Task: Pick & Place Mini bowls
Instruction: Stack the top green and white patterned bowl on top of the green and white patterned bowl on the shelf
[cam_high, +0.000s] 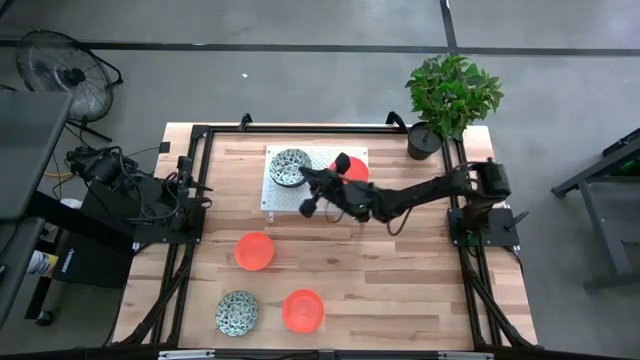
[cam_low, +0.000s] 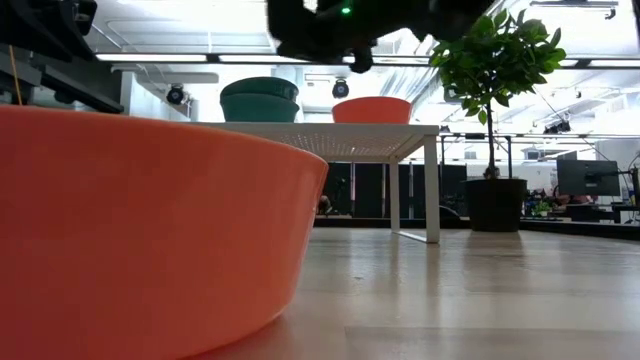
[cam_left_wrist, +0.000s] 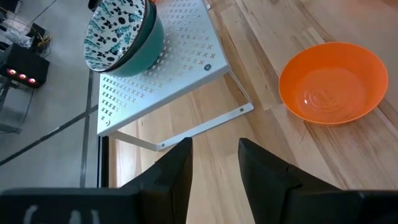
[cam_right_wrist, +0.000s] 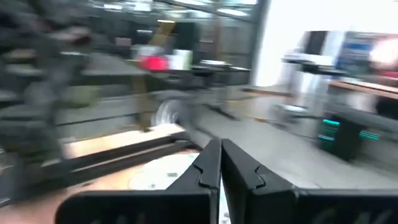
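A: Bowls first, left to right, please.

B: Near the front edge of the pale wooden bench (cam_high: 400, 300) sits a small round bowl with a speckled green-and-white pattern (cam_high: 237, 313), and just to its right a glossy orange-red bowl (cam_high: 302, 310). A second orange-red bowl (cam_high: 254, 251) lies nearer the middle of the bench. It also shows in the left wrist view (cam_left_wrist: 333, 81).

A: And the raised part?

B: A white perforated metal rack (cam_high: 275, 195) stands toward the back of the bench. On its left part rests another speckled bowl with a teal outside (cam_high: 289, 167); the low view seems to show two such bowls stacked there (cam_low: 260, 100). On the rack's right part sits a third orange-red bowl (cam_high: 357, 169), partly hidden by the right arm.

A: Where is the left hand?

B: The left hand (cam_left_wrist: 214, 165) is drawn back at the bench's left edge, fingers parted and holding nothing.

A: The right one?

B: The right hand (cam_high: 322, 190) reaches across from the right, above the rack between the speckled bowl and the orange-red one. Its fingers (cam_right_wrist: 239, 165) are pressed together with nothing between them.

A: Anything farther right?

B: A leafy green plant in a black pot (cam_high: 445, 105) stands at the back right corner.
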